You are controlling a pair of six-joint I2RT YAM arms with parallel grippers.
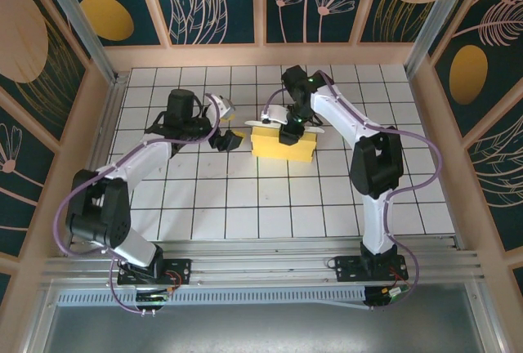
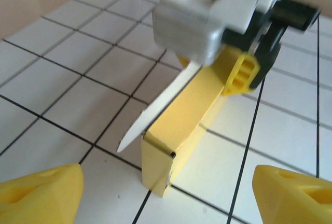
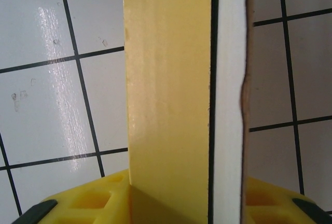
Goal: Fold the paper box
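Observation:
The paper box (image 1: pixel 283 145) stands as a long yellow block on the white tiled table, mid-table. A pale white flap (image 2: pixel 155 111) sticks out from its upper edge. My right gripper (image 1: pixel 290 133) comes down on the box from above. In the right wrist view the yellow top face (image 3: pixel 168 79) and the white flap (image 3: pixel 228 105) run between its yellow fingers (image 3: pixel 88 202), which sit on both sides. My left gripper (image 1: pixel 228 140) hangs open just left of the box. Its fingertips (image 2: pixel 44 192) stand wide apart, facing the box's near end (image 2: pixel 158 164) without touching it.
The table (image 1: pixel 204 206) is a white grid of tiles with a raised wooden rim (image 1: pixel 261 57) and patterned walls around it. Both arm bases sit at the near edge. Open tiles lie in front of and behind the box.

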